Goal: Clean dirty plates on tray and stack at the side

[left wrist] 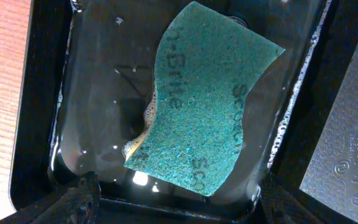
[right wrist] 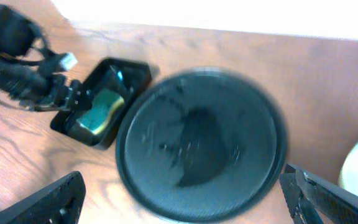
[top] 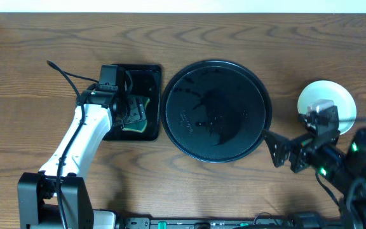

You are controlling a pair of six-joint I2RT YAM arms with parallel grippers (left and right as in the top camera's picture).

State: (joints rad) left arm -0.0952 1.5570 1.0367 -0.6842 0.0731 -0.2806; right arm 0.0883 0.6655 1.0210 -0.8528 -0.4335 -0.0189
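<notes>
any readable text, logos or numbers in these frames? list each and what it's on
"-Brite": printed on the green sponge, upper left edge; the letters before it are not clear.
"Scot": same sponge, right edge, cut off.
"Sc": same sponge, lower edge, cut off.
Embossed mark and letters on the grey textured panel: too small to read.
Faint marking left of centre on the round black tray: too blurred to read.
No numbers readable.

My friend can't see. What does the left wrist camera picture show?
A green scrubbing sponge lies curled in a wet black rectangular tray. The left hand hangs open above it. Wooden table shows at left.
</notes>
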